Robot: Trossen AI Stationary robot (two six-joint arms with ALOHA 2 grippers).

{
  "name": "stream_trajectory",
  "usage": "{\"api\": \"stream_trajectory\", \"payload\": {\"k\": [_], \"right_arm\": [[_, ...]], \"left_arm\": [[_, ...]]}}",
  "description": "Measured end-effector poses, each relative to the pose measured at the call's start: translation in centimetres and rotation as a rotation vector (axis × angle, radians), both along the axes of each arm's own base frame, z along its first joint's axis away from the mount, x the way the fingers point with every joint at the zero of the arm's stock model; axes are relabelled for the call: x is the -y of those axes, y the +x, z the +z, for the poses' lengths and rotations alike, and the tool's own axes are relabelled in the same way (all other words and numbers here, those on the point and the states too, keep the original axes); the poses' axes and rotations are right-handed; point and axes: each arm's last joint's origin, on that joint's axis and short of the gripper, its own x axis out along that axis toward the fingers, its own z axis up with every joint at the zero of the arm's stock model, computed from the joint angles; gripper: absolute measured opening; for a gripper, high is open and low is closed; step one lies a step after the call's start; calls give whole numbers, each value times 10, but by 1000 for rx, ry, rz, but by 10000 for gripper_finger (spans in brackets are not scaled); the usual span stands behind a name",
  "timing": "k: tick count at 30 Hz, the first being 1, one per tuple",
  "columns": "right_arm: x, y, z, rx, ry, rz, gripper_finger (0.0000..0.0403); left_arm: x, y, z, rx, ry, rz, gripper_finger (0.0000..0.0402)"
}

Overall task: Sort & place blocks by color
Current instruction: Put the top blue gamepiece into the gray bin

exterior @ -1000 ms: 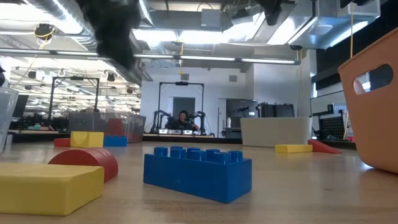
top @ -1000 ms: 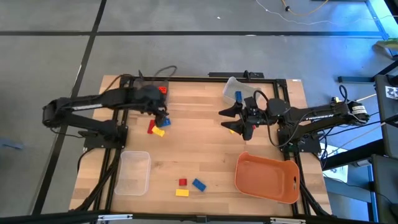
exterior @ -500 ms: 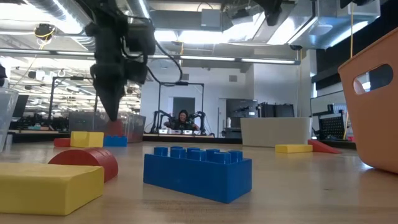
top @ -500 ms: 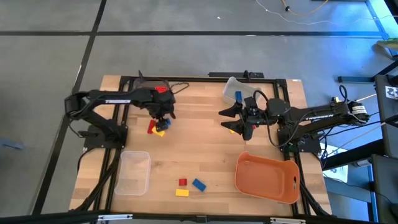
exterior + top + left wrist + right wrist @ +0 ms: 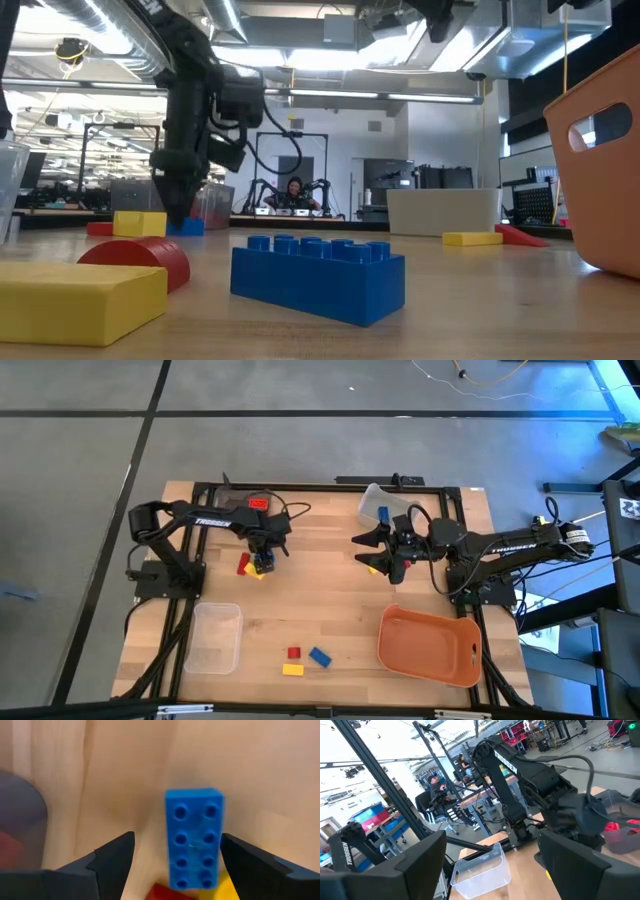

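My left gripper hangs spread over a blue brick, far left of the tabletop. Right gripper spread, waiting far right.

The surface is pale wood, grain showing, matt. The blue brick is smooth studded plastic with a slight sheen. The orange tray at lower right looks like matt plastic.
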Motion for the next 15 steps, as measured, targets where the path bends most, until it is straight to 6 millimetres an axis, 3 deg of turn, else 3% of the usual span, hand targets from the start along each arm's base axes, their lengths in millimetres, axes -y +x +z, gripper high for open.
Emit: {"api": "stream_trajectory", "payload": {"k": [9, 15], "right_arm": [[0, 0, 0, 0, 0, -1, 314], [0, 0, 0, 0, -4, -1, 314]], "left_arm": [[-2, 4, -11, -37, 10, -3, 274], [1, 5, -11, -36, 17, -8, 211]]}}
